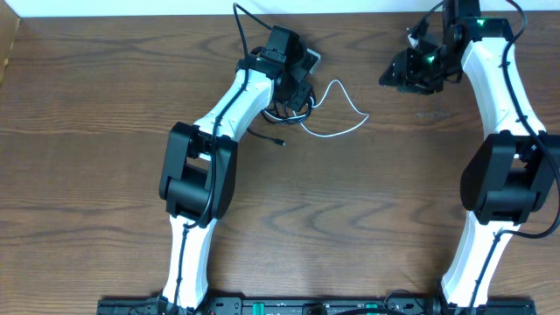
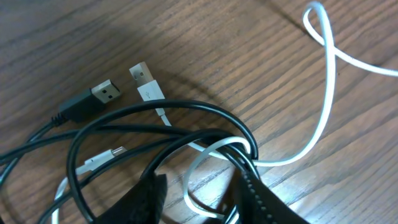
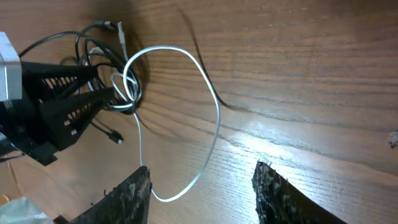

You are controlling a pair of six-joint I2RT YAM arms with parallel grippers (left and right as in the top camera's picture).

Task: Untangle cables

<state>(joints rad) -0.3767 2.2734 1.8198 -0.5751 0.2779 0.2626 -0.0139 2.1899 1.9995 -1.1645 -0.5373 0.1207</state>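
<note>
The white cable (image 1: 367,116) and the black cable (image 1: 282,115) lie tangled on the wooden table at the back centre. My left gripper (image 1: 297,96) stands down in that knot. In the left wrist view its jaws (image 2: 199,186) are open a little way, with a small white loop (image 2: 193,186) between them and black strands (image 2: 186,105) against the right finger (image 2: 261,199). A black USB plug (image 2: 109,92) and a white plug (image 2: 146,84) lie free beyond. My right gripper (image 1: 404,74) hangs open at the back right, empty (image 3: 200,168), to the right of the white cable's big loop (image 3: 214,102).
A loose black plug end (image 1: 278,141) trails toward the front of the knot. Thick black wires (image 1: 241,22) run from the arms near the table's far edge. My left gripper (image 3: 62,106) fills the left side of the right wrist view.
</note>
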